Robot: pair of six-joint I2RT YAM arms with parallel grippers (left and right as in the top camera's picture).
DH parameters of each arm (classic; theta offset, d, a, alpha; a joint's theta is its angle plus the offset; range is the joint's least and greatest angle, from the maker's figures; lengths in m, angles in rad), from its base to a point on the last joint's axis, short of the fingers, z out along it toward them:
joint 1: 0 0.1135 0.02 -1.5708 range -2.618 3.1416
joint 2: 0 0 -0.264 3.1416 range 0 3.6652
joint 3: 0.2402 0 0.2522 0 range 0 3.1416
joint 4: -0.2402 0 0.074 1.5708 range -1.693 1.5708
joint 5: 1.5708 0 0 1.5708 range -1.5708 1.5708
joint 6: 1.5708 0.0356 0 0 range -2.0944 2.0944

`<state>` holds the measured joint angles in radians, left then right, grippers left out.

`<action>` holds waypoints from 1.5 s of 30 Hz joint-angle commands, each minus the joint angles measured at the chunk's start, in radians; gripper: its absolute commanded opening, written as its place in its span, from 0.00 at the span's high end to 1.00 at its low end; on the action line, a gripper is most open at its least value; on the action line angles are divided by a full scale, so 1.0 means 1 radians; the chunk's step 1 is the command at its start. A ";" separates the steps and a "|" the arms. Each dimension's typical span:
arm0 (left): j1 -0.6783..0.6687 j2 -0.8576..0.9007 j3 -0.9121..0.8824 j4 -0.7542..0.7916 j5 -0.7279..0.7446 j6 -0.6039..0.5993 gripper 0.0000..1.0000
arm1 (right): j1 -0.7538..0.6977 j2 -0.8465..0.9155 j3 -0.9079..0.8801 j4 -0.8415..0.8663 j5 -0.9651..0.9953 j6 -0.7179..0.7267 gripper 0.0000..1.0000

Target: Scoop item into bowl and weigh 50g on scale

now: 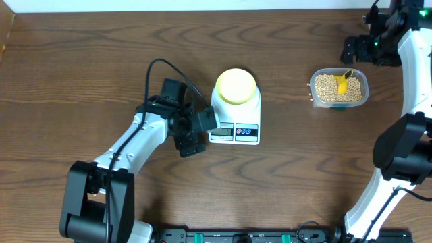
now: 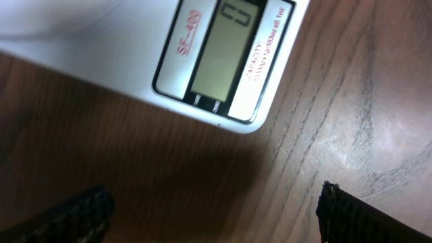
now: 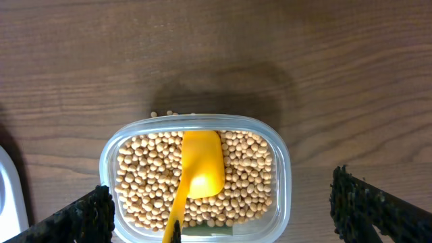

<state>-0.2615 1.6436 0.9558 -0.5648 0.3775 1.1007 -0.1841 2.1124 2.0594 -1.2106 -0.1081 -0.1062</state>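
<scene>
While the bowl point(image 1: 236, 85) sat empty on the scale point(image 1: 235, 133), scooping appeared pending; the right gripper point(image 3: 223, 206), spread like the left gripper point(image 2: 217, 216), needed the scoop point(image 3: 202, 165) at the scale's 3 o'clock.

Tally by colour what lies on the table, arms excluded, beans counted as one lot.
Yellow: 2, the bowl and the scoop
White: 1, the scale
Clear: 1, the tub
Tan: 1, the beans
Total: 5
</scene>
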 commanded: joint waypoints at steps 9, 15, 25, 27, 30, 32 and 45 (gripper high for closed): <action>-0.075 0.006 0.015 0.012 -0.072 0.058 0.02 | 0.001 0.003 0.014 0.000 0.001 0.000 0.01; -0.080 0.019 0.015 0.028 -0.025 0.139 0.02 | 0.001 0.003 0.014 0.000 0.001 0.000 0.01; -0.060 0.124 0.023 0.032 0.008 0.171 0.02 | 0.001 0.003 0.014 0.000 0.001 0.000 0.01; -0.057 0.124 0.035 0.032 0.008 0.171 0.02 | 0.001 0.003 0.014 0.000 0.001 0.001 0.01; -0.043 0.124 0.057 0.026 0.034 0.171 0.02 | 0.001 0.003 0.014 0.000 0.001 0.001 0.01; -0.021 0.124 0.068 0.016 0.074 0.171 0.02 | 0.001 0.003 0.014 0.000 0.001 0.000 0.01; 0.069 0.124 0.221 -0.108 0.079 0.271 0.03 | 0.001 0.003 0.014 0.000 0.001 0.001 0.01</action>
<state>-0.1944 1.7657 1.1183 -0.6548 0.4332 1.3060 -0.1841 2.1124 2.0594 -1.2106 -0.1081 -0.1062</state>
